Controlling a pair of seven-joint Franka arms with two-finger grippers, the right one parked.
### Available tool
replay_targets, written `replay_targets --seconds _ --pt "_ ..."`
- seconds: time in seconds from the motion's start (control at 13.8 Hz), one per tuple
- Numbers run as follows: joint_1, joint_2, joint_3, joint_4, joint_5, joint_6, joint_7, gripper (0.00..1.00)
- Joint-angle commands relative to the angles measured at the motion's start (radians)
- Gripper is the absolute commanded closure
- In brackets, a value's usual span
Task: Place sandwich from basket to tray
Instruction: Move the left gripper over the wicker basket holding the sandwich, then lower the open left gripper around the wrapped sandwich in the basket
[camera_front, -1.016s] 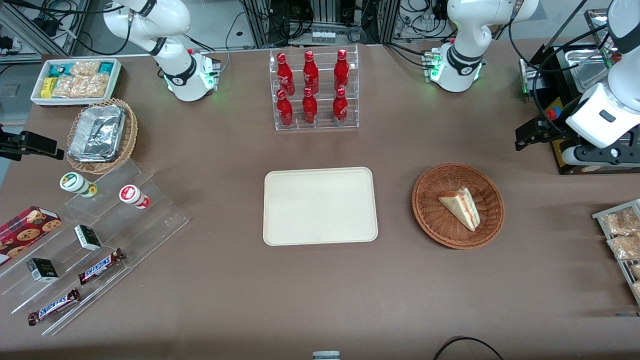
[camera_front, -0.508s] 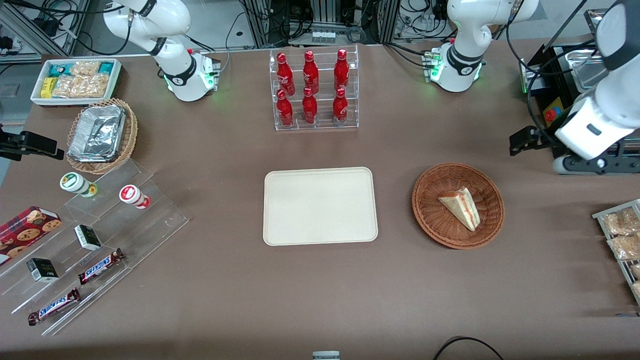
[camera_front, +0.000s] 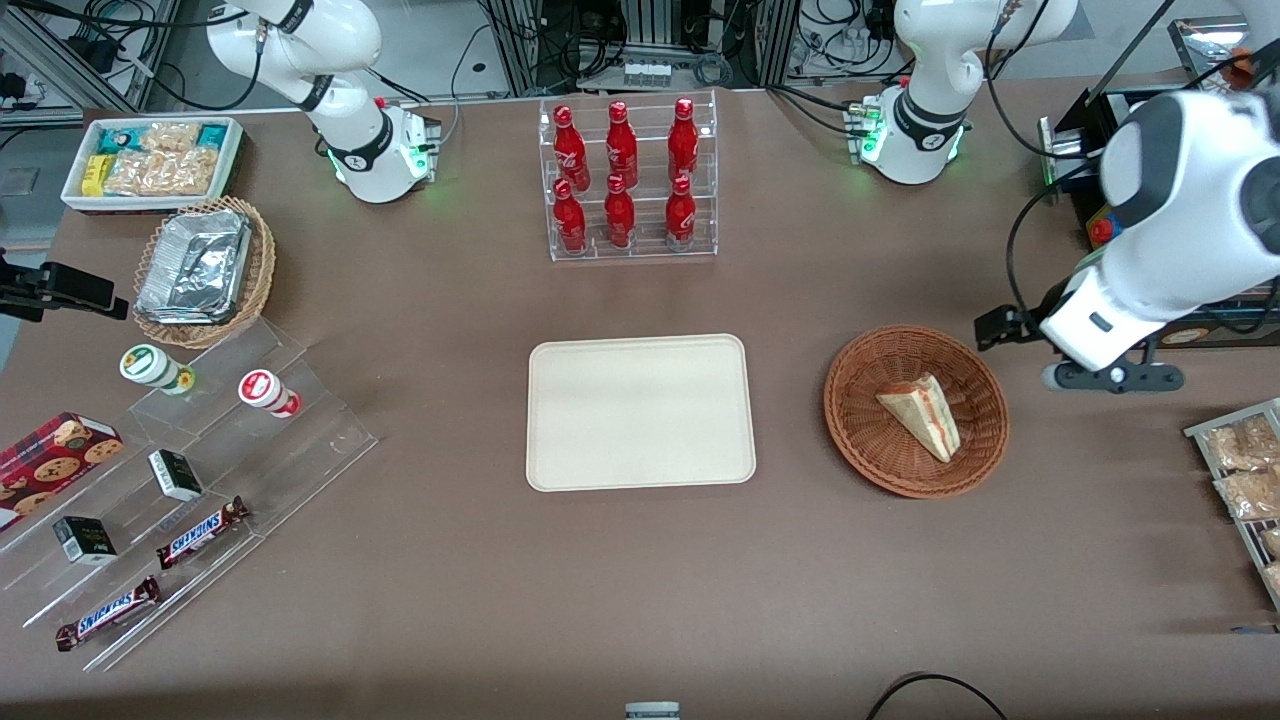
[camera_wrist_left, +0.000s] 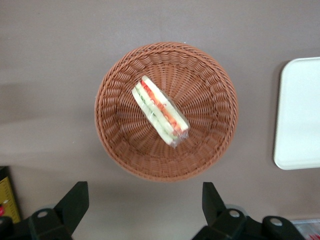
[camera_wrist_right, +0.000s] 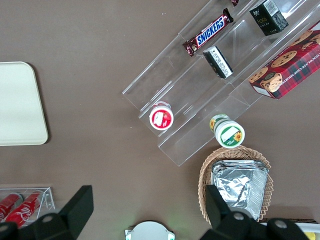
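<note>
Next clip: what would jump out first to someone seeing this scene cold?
The triangular pale-bread sandwich with red-orange filling, lying in the round reddish-brown wicker basket. The left arm's gripper hangs open above bare table beyond the basket's rim, toward the working arm's end. Beside the basket sits the flat cream rectangular tray, and farther from the front camera a clear rack of red bottles.

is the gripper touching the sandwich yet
Apart. In the left wrist view the open gripper hangs above the table with bare brown surface and the basket rim between its fingers and the sandwich.
</note>
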Motion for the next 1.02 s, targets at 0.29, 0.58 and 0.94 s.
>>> replay_targets --seconds 0.29,0.58,0.94 --pt "-0.016 -0.037 -0.01 -0.298 0.013 0.375 -0.127 0.0" --pt "-0.052 -0.015 -0.016 -0.313 0.016 0.436 -0.426 0.0" --pt "-0.066 0.009 -0.016 -0.385 0.016 0.582 -0.67 0.0"
